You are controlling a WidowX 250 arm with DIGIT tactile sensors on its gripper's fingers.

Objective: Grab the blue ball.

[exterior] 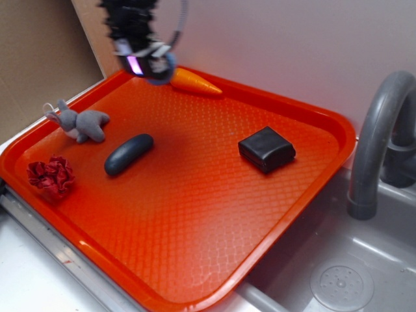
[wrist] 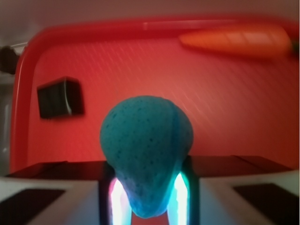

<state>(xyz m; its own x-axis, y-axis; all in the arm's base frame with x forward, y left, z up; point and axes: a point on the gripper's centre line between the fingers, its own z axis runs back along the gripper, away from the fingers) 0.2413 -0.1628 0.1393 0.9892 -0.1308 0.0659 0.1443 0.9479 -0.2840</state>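
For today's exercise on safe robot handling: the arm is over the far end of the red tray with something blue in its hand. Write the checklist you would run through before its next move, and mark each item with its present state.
1. Blue ball sits between the fingers of the hand: ok, wrist view shows it squeezed between them.
2. Hand lifted clear of the tray: ok, exterior view shows it raised near the far rim.
3. Grip centred on the ball: cannot tell, most of it bulges beyond the fingertips.
4. Carrot out of the way: not ok, it lies right beside the hand.
5. Black block, dark pebble, grey toy and red cloth out of the way: ok, all lie well apart from the hand.
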